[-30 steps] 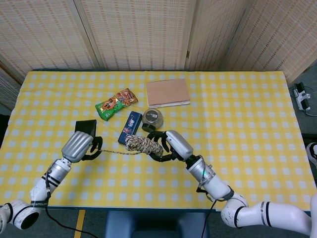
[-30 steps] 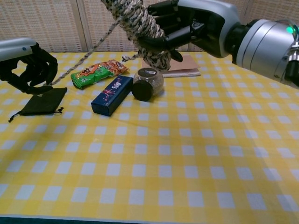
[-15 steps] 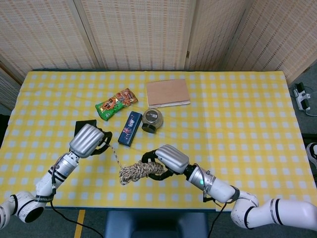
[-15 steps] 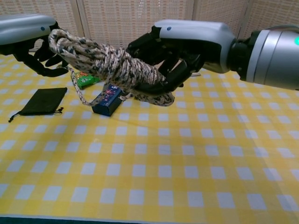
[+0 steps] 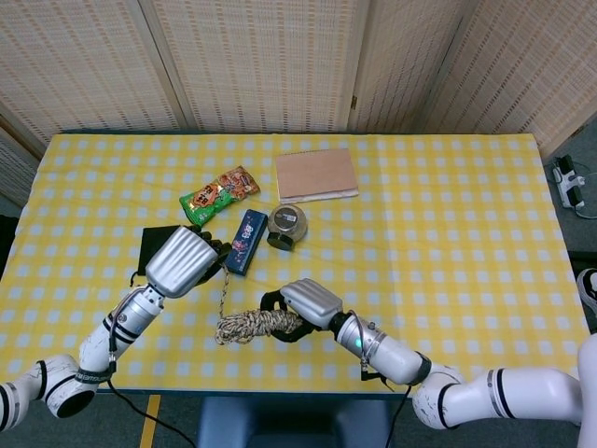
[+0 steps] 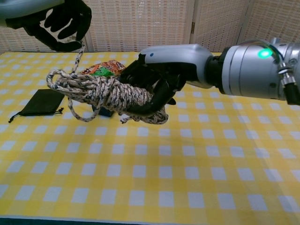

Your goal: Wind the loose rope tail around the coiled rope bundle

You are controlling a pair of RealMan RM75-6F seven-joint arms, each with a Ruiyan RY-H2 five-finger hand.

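My right hand (image 5: 306,304) (image 6: 164,79) grips one end of the speckled coiled rope bundle (image 5: 252,325) (image 6: 101,92) and holds it level above the table. The loose rope tail (image 5: 224,291) (image 6: 77,58) runs from the bundle's left part up to my left hand (image 5: 183,261) (image 6: 58,19), which holds its end. A turn of the tail hangs in a loop under the bundle. My left hand stands higher than the bundle and to its left.
On the yellow checked tablecloth (image 5: 448,215) lie a black pouch (image 6: 41,101), a green and orange snack bag (image 5: 219,195), a blue box (image 5: 244,241), a dark jar on its side (image 5: 287,224) and a tan notebook (image 5: 315,175).
My left hand has risen and moved right toward the bundle, pulling the tail upward. My right hand has shifted the bundle left and lower, nearer the table's front edge.
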